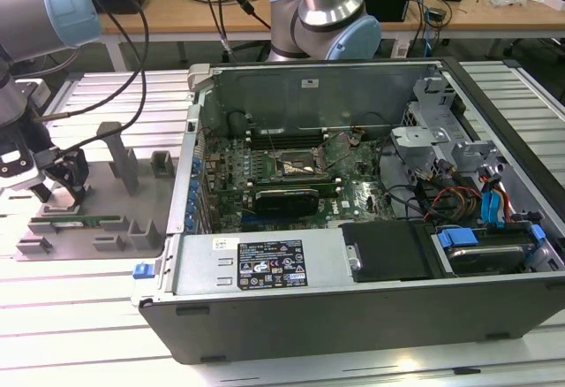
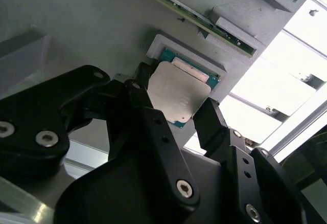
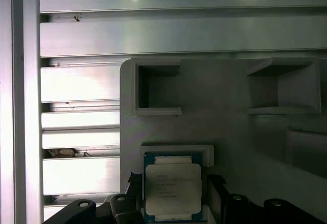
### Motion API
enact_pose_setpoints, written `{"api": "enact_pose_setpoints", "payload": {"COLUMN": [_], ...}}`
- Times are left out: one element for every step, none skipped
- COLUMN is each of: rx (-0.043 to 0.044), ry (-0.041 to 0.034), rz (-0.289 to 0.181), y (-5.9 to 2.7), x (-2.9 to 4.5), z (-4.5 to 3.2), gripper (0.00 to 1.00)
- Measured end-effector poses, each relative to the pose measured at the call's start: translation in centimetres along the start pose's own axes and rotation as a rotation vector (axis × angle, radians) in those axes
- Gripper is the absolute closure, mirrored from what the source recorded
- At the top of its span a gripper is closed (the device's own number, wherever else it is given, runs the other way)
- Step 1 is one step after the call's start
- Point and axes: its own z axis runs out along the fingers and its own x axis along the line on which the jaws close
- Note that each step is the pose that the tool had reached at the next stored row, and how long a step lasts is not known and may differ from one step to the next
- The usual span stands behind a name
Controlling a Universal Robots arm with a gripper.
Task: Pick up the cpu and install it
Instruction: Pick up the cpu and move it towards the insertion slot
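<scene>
Arm, exterior view: gripper (image 1: 64,194) low over the grey tray (image 1: 150,206) on the counter (image 1: 88,316), its tips hard to make out.
Fingers, second wrist view: fingers (image 2: 212,124) parted, one close at each side of the cpu (image 2: 176,93); contact unclear.
Cpu, first wrist view: flat in its tray recess between the fingers, near edge cut off.

A robotics lab: open computer case (image 1: 265,316) on slotted aluminium table (image 1: 71,316)
</scene>
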Motion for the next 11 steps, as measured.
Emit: {"api": "enact_pose_setpoints", "payload": {"rx": [0.0000, -0.0001, -0.0002, -0.0001, -0.0002, -0.0002, -0.0001, 0.0000, 0.0000, 0.0001, -0.0001], "ry": [0.0000, -0.0001, -0.0001, 0.0001, 0.0000, 0.0000, 0.0000, 0.0002, 0.0002, 0.0002, 0.0000], "rz": [-0.001, -0.001, -0.002, -0.002, -0.002, -0.002, -0.003, -0.003, -0.003, -0.003, -0.003], "y": [0.00, 0.00, 0.00, 0.00, 0.01, 0.01, 0.00, 0.00, 0.00, 0.00, 0.00], "x": [-0.01, -0.03, -0.08, -0.15, -0.21, -0.24, -0.25, -0.26, -0.26, -0.26, -0.26], "z": [0.00, 0.01, 0.01, 0.01, 0.01, 0.02, 0.01, 0.01, 0.02, 0.04, 0.15], "gripper": [0.38, 0.38, 0.38, 0.38, 0.38, 0.38, 0.38, 0.38, 0.38, 0.38, 0.38]}}
